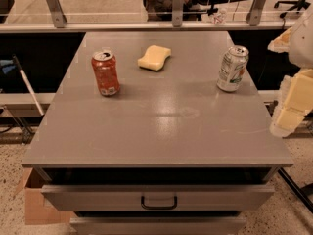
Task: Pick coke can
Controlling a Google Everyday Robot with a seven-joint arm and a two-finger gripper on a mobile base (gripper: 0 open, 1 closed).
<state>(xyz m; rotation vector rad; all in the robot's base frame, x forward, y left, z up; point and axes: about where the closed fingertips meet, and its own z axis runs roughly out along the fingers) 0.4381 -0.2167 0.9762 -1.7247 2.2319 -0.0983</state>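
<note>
A speckled floor and a glass partition with grey metal posts (178,4) lie behind a flat grey table (156,131), which has a partly open drawer with a dark handle (159,202) at its front. In the one camera view, the red-orange aluminium coke can with pale markings and a silver pull-tab top (105,73) stands upright on the table's far left part, well apart from everything else. A pale yellow, wavy-edged sponge (154,57) lies towards the far middle, to the right of the coke can. A silver-white can with green markings (232,68) stands upright near the right edge. The cream-coloured blocky claw (292,104) hangs at the right border of the view, beyond the table's right edge, near the silver-white can and far from the coke can; I cannot tell whether it is wide or narrow. A brown cardboard box (34,204) sits on the floor at lower left.
</note>
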